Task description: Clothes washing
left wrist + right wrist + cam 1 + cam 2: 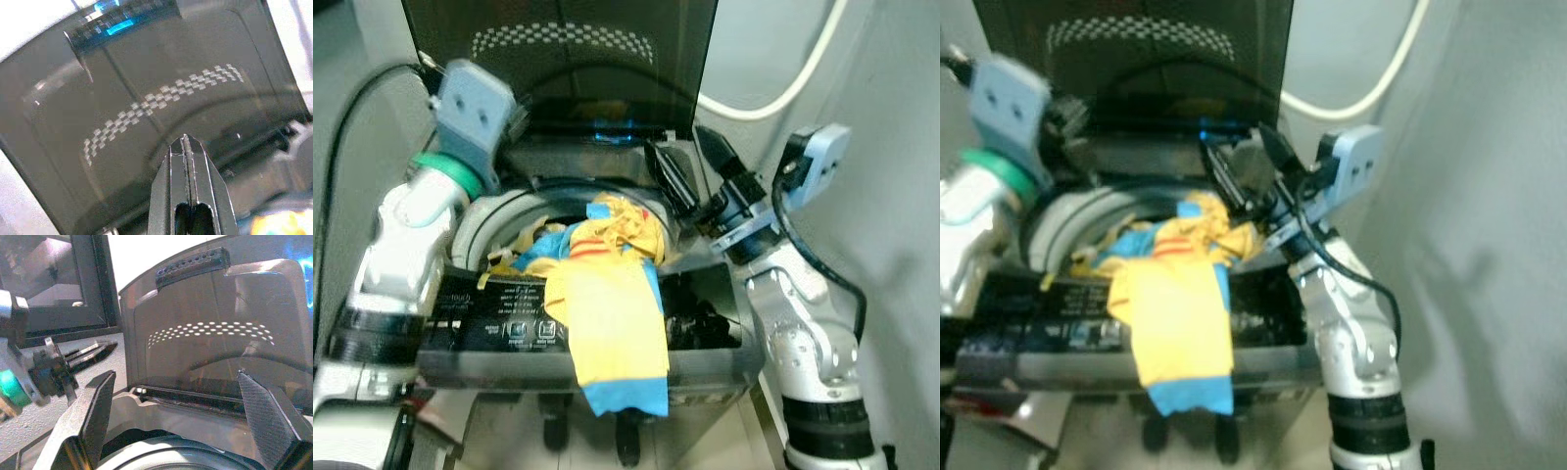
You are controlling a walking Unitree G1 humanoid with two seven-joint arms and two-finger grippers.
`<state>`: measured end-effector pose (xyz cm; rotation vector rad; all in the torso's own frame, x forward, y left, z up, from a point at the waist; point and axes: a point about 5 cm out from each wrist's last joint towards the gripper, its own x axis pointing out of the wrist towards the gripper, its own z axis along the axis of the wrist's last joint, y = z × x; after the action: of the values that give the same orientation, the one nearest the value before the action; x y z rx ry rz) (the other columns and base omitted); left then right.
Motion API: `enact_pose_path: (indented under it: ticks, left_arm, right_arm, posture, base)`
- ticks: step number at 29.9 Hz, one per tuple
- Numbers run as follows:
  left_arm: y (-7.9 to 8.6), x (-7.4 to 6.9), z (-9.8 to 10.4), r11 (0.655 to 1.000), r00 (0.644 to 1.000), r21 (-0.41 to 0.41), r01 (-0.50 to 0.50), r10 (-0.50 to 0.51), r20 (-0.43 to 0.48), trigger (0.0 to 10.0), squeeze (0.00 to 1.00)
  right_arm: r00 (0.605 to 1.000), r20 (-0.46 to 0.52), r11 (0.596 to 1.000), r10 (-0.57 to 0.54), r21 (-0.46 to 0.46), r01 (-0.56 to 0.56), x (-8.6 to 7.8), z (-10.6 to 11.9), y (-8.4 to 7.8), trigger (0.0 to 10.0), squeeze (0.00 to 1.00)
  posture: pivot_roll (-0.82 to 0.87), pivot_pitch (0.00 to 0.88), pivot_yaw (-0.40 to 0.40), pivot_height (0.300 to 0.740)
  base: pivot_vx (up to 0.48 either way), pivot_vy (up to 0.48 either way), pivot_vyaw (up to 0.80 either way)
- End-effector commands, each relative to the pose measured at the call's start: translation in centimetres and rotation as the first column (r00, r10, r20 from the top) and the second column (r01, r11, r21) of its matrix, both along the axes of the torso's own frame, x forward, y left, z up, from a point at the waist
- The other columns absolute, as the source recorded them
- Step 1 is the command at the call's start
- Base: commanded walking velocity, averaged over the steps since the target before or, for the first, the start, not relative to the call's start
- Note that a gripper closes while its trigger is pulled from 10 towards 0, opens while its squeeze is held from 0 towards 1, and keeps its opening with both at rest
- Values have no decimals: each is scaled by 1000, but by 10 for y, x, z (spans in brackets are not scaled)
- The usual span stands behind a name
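A: Washing machine (607, 362), top-loader, stands straight ahead of the robot against a pale wall. What is its state?

B: Lid (558, 49) raised, standing upright behind the tub opening. Dark tinted panel with a curved band of small white checks. A blue light glows at the back of the deck, below the lid. A control panel (509, 318) runs along the front edge.

A: Anything behind it?

B: A pale hose (793, 83) curves across the wall to the right of the lid.

A: Where is the laundry?

B: A yellow and blue garment (612, 323) with red stripes is bunched at the mouth of the tub (484, 220). One long part hangs out over the control panel and down the front of the machine. More crumpled fabric sits inside the opening to its left.

A: Left arm?

B: Raised over the left rear of the machine. The left pincer (185, 147) points at the lid; in the left wrist view its two fingers are pressed together with nothing between them.

A: Right arm?

B: Raised at the right side of the machine. The right pincer (690, 176) is above the right rear rim of the tub, just beside the bunched garment. Its fingers are spread wide, holding nothing; the right wrist view looks between them to the lid and tub rim.
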<state>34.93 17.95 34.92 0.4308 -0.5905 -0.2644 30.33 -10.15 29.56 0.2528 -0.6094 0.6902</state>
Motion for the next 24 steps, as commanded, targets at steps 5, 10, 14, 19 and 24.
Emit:
enact_pose_path:
  ticks: [5, 10, 14, 19, 24]
  left_arm:
    - [-34, -27, -35, 930, 918, 78, 359, -337, -208, 10000, 0]
    - [-46, -71, -60, 816, 804, 157, 556, -479, -353, 10000, 1000]
    - [-45, -90, -67, 771, 749, 151, 618, -520, -410, 10000, 1000]
    - [-45, -106, -79, 741, 700, 138, 657, -532, -477, 10000, 1000]
    - [-44, -107, -91, 744, 682, 128, 655, -510, -524, 10000, 1000]
  right_arm:
    - [1000, 13, 1000, -26, -4, 26, -6, 0, -4, 10000, 0]
    - [1000, 6, 1000, -27, -1, 27, -6, -3, -5, 10000, 0]
    - [1000, 3, 1000, -12, 0, 12, -5, -3, -2, 10000, 0]
    - [1000, 6, 1000, 16, 3, -17, -2, -2, 4, 10000, 0]
    - [1000, 4, 1000, 22, 3, -22, -1, -2, 5, 10000, 0]
  posture:
    - [57, 102, 45, 740]
    - [83, 101, 39, 740]
    - [105, 99, 30, 740]
    - [121, 98, 21, 740]
    - [122, 97, 18, 740]
  base:
    - [0, 0, 0]
    - [0, 0, 0]
    - [0, 0, 0]
    - [0, 0, 0]
    - [0, 0, 0]
